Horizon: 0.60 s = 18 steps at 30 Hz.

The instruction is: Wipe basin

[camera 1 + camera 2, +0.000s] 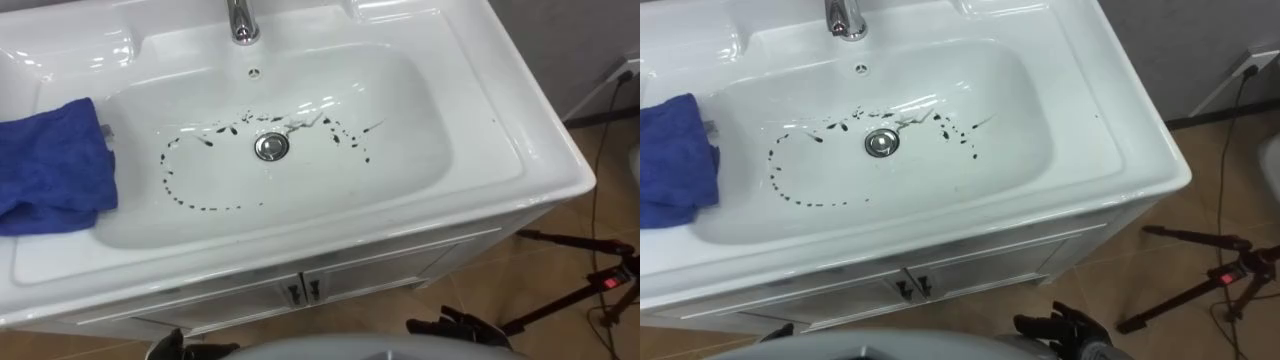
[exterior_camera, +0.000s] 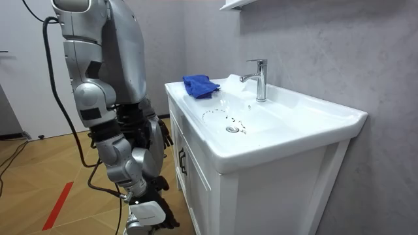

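The robot stands at the near side of a white cabinet (image 1: 350,275) w/ the basin (image 1: 440,110) on top, body upright, both arms hanging down in front of the doors. The blue cloth (image 1: 50,165) lies crumpled on the left rim of the basin, its right edge reaching just over the slope of the bowl; no hand touches it. Inside the bowl there are dark marks (image 1: 200,208): a dotted arc that goes from the left of the drain (image 1: 271,146) round to the near side, and some smears and spots at the far side and the right of the drain. The faucet (image 1: 240,20) stands at the far rim, approx. in line w/ the drain. The right hand (image 1: 1065,325) shows low at the near right, below the cabinet front, fingers loosely spread and holding nothing. The left hand (image 2: 162,136) hangs just beside the cabinet front in the room view, fingers slack and pointing down, also empty. On the brown floor at the right, well apart from the cabinet, a dark tripod (image 1: 570,300) lies w/ a small red light on it.
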Motion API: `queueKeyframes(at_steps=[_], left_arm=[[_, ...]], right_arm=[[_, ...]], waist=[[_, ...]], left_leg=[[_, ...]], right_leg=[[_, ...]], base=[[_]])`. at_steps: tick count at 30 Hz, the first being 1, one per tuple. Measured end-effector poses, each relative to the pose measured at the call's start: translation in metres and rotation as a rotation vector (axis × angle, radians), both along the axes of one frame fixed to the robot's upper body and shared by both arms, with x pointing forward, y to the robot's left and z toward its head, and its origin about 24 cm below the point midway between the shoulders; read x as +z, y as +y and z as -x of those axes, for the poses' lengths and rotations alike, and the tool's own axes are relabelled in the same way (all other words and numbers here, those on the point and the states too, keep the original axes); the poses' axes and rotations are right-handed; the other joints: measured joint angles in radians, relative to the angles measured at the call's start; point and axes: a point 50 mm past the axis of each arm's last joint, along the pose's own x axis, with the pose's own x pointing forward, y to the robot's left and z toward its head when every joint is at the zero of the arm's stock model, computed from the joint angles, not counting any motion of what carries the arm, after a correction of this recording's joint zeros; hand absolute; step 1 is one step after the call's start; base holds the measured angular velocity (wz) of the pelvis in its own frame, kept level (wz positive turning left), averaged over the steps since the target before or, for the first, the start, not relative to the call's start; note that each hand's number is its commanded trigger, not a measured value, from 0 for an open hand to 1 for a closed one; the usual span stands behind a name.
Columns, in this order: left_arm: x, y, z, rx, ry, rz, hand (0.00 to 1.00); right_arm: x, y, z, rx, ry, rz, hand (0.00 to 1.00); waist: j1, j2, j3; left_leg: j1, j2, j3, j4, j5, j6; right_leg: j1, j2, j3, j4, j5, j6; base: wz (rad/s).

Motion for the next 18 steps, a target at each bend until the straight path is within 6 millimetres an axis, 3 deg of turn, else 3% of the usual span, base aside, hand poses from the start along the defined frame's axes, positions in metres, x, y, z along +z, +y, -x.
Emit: queueKeyframes(at_steps=[18], left_arm=[[0.0002, 0.0, -0.0017, 0.0, -0.005, -0.001, 0.0]], right_arm=[[0.0, 0.0006, -0.0008, 0.002, 0.001, -0.01, 0.0]], waist=[[-0.002, -0.003, -0.0003]], left_leg=[[0.0, 0.0, 0.001, 0.0, 0.0, 0.0]], right_leg=[[0.0, 0.0, -0.001, 0.0, 0.0, 0.0]], base=[[0.0]])
